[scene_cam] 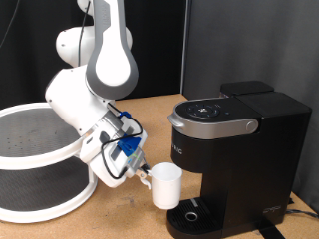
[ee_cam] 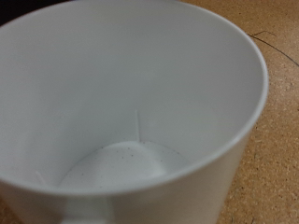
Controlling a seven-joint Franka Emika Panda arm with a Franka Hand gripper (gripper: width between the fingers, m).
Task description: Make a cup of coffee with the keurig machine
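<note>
A: Nearest the wrist camera, the cup (ee_cam: 140, 112); white, its mouth fills almost the whole view; inside plain white, a round floor with fine specks, a faint vertical seam on the inner wall; nothing in it that I can see.

B: And under it?

A: Brown speckled table (ee_cam: 276, 131) showing past the rim; a thin dark wire or strand lies on it at one corner of that view.

B: Exterior view, front to back?

A: Near the table's front edge, the round drip tray of the keurig machine (scene_cam: 239, 139); the cup (scene_cam: 165, 185) hangs just beside the tray, on the exterior view's left of it, upright, lifted off the table (scene_cam: 110, 221); it is not on the tray.

B: Gripper state?

A: The gripper (scene_cam: 143, 174) is clenched on the cup by the handle side; fingertips small in the picture, so the exact grip point is unclear; blue fittings sit on the hand behind it.

B: Further back?

A: A large white round stand with mesh tiers (scene_cam: 35, 164) at the table's left edge in the exterior view; the white arm (scene_cam: 95, 85) rises above it; the machine's black body with its silver-grey lid handle, lid down, towards the right edge; dark curtain (scene_cam: 199, 45) behind all.
</note>
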